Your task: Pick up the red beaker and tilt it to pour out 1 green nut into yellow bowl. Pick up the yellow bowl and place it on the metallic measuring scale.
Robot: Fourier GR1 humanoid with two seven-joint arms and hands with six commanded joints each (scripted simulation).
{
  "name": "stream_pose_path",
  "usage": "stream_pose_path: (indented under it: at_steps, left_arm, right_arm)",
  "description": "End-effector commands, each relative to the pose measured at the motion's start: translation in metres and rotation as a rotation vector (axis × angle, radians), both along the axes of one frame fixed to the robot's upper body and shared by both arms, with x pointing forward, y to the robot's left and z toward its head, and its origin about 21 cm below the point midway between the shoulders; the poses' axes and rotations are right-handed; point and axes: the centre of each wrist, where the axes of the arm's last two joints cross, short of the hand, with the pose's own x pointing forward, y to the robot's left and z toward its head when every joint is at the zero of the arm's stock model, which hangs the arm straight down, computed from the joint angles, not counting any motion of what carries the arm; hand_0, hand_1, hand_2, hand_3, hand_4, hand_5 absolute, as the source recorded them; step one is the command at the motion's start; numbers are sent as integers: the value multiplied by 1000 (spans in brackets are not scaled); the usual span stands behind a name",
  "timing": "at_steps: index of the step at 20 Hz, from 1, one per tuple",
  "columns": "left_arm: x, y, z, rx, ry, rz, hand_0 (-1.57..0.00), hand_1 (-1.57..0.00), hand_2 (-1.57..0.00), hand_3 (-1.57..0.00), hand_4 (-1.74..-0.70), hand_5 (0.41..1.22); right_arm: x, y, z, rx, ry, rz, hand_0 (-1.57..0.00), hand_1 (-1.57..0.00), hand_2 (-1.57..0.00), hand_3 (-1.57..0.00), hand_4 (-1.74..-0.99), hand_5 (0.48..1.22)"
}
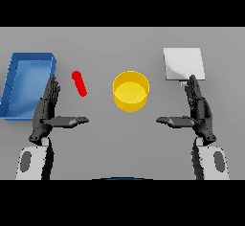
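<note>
Flanking the yellow bowl (130, 91), both hands hover flat, red beaker (79, 83) left.

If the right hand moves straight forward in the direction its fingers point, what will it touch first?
Most likely the metallic measuring scale: the right hand points its straight fingers at the scale's near edge, with nothing visible between. Height above the table is unclear.

Matt grey worktop (119, 139); the yellow bowl (130, 92) and blue tray (26, 84) look like smooth plastic; the scale (183, 63) at two o'clock shows pale brushed metal.
</note>
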Motion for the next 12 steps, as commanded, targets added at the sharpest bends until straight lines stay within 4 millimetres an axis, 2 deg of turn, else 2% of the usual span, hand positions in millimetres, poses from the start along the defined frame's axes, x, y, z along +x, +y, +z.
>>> stream_pose_path:
  at_steps: [1,6,8,12]
  left_arm:
    - [-1,1,0,0,-1,2,1,1,1,1,-1151,599]
    - [-13,10,-3,0,-7,3,1,1,1,1,-1151,599]
    - [-26,15,7,108,-36,-40,1,1,1,1,-1156,599]
    - [-34,15,15,157,-6,-67,1,1,1,1,-1163,600]
  right_arm:
    - [1,0,0,1,0,-2,1,1,1,1,-1167,599]
    - [7,3,0,1,4,-1,1,1,1,1,-1167,599]
    - [-8,-1,5,-245,-106,-1,1,1,1,1,-1163,595]
    - [-19,7,5,-348,-117,6,1,1,1,1,-1162,591]
